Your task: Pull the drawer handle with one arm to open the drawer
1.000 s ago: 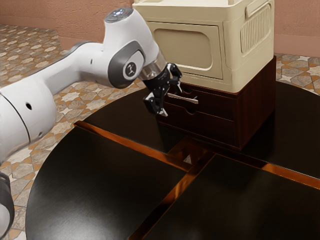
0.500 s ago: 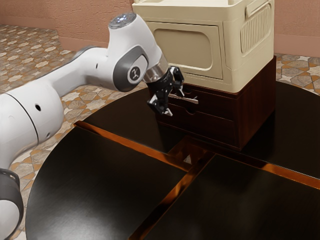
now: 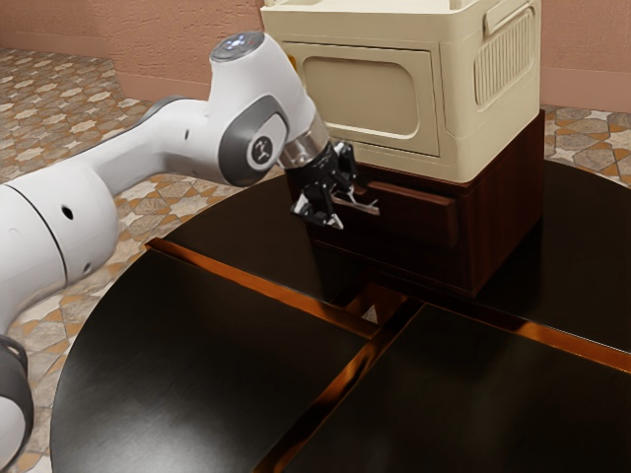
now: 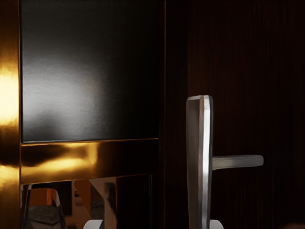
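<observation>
My gripper (image 3: 336, 193) is at the upper drawer's front in the exterior view, its two fingers spread wide. The silvery handle (image 3: 364, 206) reaches in between them. Behind it the upper drawer (image 3: 419, 214) stands a little way out of the dark brown cabinet (image 3: 508, 202). In the wrist view, light fingertips of the gripper (image 4: 155, 224) appear at the lower edge, far apart. The long bar of the handle (image 4: 200, 162) lies by one of them, with a thin post running to the dark drawer front (image 4: 248, 95). Part of the handle is hidden behind the fingers in the exterior view.
A cream storage box (image 3: 370, 94) rests on top of the cabinet. Both are on a round black table (image 3: 197, 365) with glossy orange-brown strips. A lower drawer (image 3: 404, 248) sits beneath the pulled one.
First my gripper moved toward the exterior view's right, around the handle. Since then the upper drawer has come out slightly, its handle shifting toward the arm, while the fingers stayed apart.
</observation>
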`<state>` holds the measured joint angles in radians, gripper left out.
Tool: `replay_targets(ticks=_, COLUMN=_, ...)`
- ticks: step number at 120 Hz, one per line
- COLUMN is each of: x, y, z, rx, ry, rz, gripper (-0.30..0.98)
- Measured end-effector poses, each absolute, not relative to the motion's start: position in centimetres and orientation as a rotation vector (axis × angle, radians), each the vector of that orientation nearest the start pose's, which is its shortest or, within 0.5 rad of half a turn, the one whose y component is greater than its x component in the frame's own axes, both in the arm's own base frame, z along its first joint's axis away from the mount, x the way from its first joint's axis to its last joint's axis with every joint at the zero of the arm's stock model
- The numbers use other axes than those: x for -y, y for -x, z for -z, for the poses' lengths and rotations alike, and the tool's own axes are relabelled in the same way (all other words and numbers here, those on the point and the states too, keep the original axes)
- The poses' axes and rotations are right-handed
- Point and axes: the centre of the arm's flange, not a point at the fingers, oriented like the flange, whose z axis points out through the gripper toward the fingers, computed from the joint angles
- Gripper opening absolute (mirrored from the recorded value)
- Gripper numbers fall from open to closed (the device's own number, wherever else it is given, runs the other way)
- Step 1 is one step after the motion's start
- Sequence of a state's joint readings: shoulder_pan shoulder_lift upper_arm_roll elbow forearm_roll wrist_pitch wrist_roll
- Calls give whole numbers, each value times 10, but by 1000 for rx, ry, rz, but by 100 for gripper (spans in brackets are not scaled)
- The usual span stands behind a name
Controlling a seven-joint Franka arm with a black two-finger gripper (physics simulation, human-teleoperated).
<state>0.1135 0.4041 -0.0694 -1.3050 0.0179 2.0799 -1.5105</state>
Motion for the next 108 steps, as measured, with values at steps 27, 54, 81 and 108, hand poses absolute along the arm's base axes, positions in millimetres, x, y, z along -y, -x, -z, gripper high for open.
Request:
replay_targets(ticks=27, x=-41, y=-693, z=-555, rx=2352, ry=2389, rz=449, gripper=18)
replay_targets(ticks=54, x=-40, y=-672, z=-553, rx=2353, ry=2384, rz=429, gripper=17)
replay_targets(ticks=81, x=-46, y=-652, z=-551, rx=2364, ry=2361, rz=420, gripper=17)
replay_targets(ticks=108, x=-46, y=-632, z=-555, rx=2372, ry=2357, rz=427, gripper=17)
